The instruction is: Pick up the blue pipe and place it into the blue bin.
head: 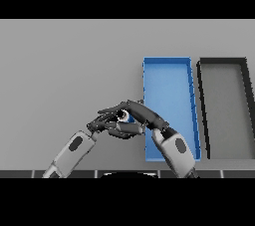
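Seen on a flat, matte grey table (64,60): two long rectangular bins side by side, right of centre. Nearer the middle, the blue bin (169,65), shallow, thin-walled, smooth inside. Just beside it to the right, a dark grey bin (222,60) of the same shape, with black walls and a dull grey floor.

Just left of the blue bin's near half, both dark hands meeting over the table. Right hand (142,114), coming in from the lower edge across the blue bin's near left corner, with fingers reaching left and curled around the blue pipe (124,116). Only a small rounded end of the pipe visible, blue with a pale rim, peeking between the fingers; rest hidden. Left hand (107,126), entering from the lower left on a white and grey forearm, set right against the right hand, fingers bent toward the pipe; cannot tell whether actually gripping it. Pipe outside the bin, beside its left wall.
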Controlling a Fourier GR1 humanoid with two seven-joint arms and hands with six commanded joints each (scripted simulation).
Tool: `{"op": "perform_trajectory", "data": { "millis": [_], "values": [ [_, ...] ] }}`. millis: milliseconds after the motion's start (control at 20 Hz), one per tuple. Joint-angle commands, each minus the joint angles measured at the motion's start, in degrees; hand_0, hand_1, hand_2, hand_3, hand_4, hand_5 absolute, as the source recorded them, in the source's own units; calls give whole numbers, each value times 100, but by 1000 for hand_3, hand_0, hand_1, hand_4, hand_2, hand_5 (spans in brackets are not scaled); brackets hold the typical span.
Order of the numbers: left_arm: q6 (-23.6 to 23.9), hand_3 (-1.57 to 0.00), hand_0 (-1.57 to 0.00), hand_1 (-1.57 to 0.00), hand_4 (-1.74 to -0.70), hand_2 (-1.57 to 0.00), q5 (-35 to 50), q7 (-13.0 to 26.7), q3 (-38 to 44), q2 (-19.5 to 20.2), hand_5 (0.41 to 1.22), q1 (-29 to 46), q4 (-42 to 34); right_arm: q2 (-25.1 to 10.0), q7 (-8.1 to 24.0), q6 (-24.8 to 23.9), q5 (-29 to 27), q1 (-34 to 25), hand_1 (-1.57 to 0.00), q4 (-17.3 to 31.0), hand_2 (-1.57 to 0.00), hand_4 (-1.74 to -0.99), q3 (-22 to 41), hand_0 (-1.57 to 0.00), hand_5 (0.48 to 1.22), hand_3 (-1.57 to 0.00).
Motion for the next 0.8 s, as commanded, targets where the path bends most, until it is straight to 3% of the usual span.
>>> {"op": "perform_trajectory", "data": {
  "millis": [0, 150, 350, 500, 600, 750],
  "values": [
    [59, -18, -20, -19, -897, -17, -24, 102, -6, -55, 569, -42, -27, -8, -18, 5, -45, 17, -1570, -38, -1570, -1488, -34, -1570, 1220, -1570],
    [82, -9, -10, -9, -901, -8, -60, 149, -12, -30, 548, 33, 13, 159, 476, -140, -502, -187, -1571, -88, -1571, -1491, -253, -1571, 1221, -1571],
    [-12, -3, -3, -3, -915, -3, 19, 164, -27, 27, 514, 109, -50, 130, 1237, -558, -1408, -577, -1571, -468, -1571, -1639, -633, -1571, 1221, -1571],
    [-3, -1, -1, -1, -920, -1, -3, 348, -59, -65, 503, 57, 35, -685, 1266, -1658, -2442, -1330, -1571, -458, -1571, -1689, -761, -1571, 1171, -1571],
    [-6, 0, 0, 0, -917, 0, -2, 362, -86, -57, 503, 116, -17, -1116, 1228, -2140, -3085, -2053, -1571, -533, -1571, -1707, -1173, -1571, 1141, -1571],
    [30, 0, 0, 0, -908, 0, -83, 156, -99, 4, 502, 166, -59, -1646, 1234, -2487, -3171, -2939, -1571, -298, -1571, -1724, -1780, -1571, 1117, -1571]
  ]
}}
